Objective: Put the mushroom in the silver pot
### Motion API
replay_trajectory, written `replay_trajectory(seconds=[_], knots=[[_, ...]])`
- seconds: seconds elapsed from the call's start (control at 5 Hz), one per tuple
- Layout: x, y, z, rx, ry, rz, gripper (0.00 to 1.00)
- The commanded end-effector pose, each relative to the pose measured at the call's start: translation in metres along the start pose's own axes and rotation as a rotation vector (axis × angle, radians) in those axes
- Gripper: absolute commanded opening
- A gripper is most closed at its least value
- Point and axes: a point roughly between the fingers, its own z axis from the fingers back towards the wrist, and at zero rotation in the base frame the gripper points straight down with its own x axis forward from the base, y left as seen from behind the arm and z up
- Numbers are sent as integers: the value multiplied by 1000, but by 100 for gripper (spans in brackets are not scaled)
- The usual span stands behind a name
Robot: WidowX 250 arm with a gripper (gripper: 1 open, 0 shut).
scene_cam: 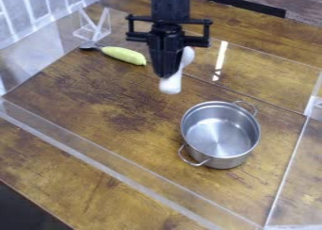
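surfaces and finishes on the table

the table (75, 111) is wood, dark brown, with visible grain and a dull, worn sheen. the silver pot (220, 133) is polished metal, bright and mirror-like inside, its rim catching light. the mushroom (174, 75) looks like smooth matt white plastic. the end effector (171, 72) is black, matt, seemingly hard plastic or painted metal. the yellow-green banana-like object (122, 55) has a smooth, slightly glossy skin. clear glossy plastic panels (126, 177) edge the table, reflecting faintly.

mushroom (174, 72) hanging in gripper (167, 64) above table (88, 111) middle; silver pot (220, 133) nearer front-right edge; banana (123, 55) back-left.
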Motion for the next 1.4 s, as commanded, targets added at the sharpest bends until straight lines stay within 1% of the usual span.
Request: replay_trajectory(seconds=[0.0,0.2,0.4,0.6,0.8,1.2], knots=[[-15,-34,33,-22,-99,-83,0],[-26,-49,19,-26,-68,-106,0],[-32,-56,3,-39,-46,-124,0],[-32,-56,-10,-43,-33,-130,0],[-29,-57,-23,-48,-22,-132,0],[-26,-60,-40,-50,1,-127,0]])
